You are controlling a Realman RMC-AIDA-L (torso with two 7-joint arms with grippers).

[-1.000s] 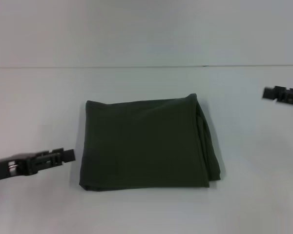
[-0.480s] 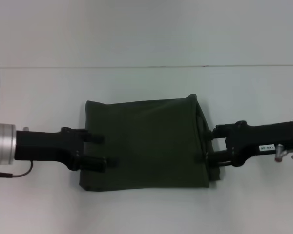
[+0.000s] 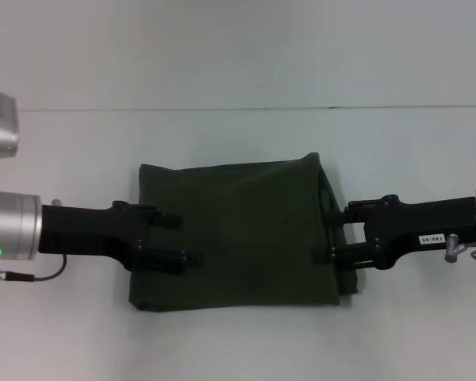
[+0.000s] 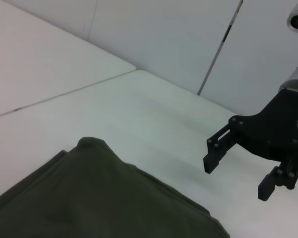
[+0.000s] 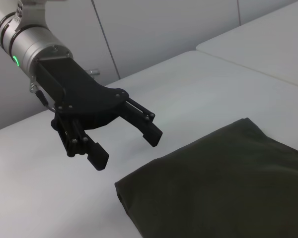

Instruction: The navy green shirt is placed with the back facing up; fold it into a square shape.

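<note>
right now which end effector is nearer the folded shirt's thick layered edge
Right. The right end effector sits open at the layered edge of the navy green shirt; the left end effector, also open, is over the opposite side.

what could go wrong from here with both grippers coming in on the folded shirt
The left gripper and right gripper are both open over opposite edges of the navy green shirt. Closing may pinch only the top layer, so the fold could peel open. The right edge shows loose stacked layers that could snag or bunch. Uneven pulls might skew the square.
</note>
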